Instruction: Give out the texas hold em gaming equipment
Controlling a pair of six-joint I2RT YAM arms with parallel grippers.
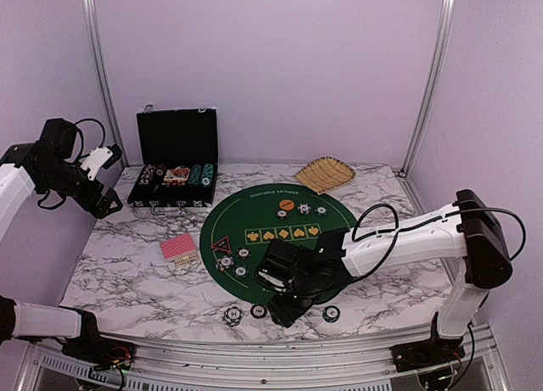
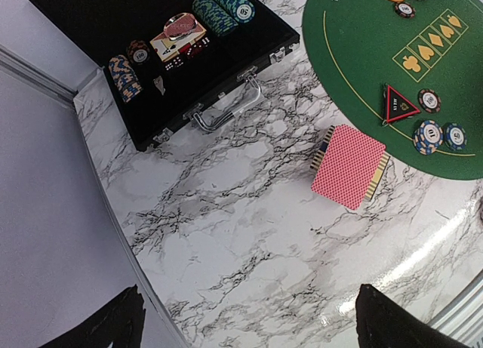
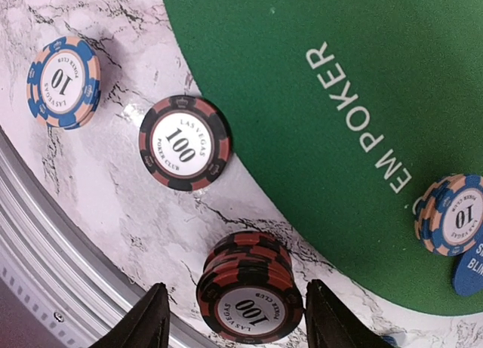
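A short stack of red-and-black "100" poker chips (image 3: 249, 295) stands on the marble just off the green mat (image 3: 317, 137). My right gripper (image 3: 240, 318) straddles it, open, with a slim gap on each side. A single 100 chip (image 3: 185, 143) and a blue 10 chip (image 3: 63, 82) lie farther along the front edge. In the top view the right gripper (image 1: 284, 302) hangs low at the mat's near rim. The pink-red-backed cards (image 2: 349, 165) and the triangular marker (image 2: 395, 105) lie at the mat's left side. My left gripper (image 2: 253, 325) is open and empty, high over the left side.
An open black chip case (image 1: 174, 175) sits at the back left and a tan woven basket (image 1: 324, 174) at the back right. The orange button (image 1: 287, 206) and a few chips lie on the green mat (image 1: 280, 230). The metal table rail (image 3: 45, 242) runs close by the right gripper.
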